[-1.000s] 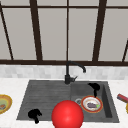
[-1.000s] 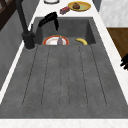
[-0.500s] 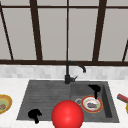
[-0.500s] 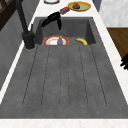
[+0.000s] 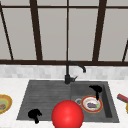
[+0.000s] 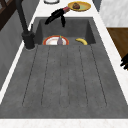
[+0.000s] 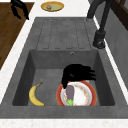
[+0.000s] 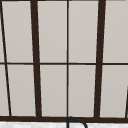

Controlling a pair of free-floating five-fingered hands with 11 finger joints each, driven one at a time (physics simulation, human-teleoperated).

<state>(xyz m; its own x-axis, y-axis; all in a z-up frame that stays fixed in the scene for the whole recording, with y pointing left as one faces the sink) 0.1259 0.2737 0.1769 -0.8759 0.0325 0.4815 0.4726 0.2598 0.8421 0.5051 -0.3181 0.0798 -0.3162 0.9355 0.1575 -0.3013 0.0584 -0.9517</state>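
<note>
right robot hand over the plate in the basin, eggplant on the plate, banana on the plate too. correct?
Not quite: the banana lies on the basin floor beside the plate, not on it, as the right side view shows. The right robot hand is over the plate and the eggplant is on it.

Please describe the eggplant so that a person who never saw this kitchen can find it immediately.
Start at the dark grey sink and look into its basin, on the side nearer the black faucet. A red-rimmed white plate lies on the bottom, under the right hand. The eggplant lies on that plate: small, purple, with a green stem end, unlike the yellow banana beside the plate.
</note>
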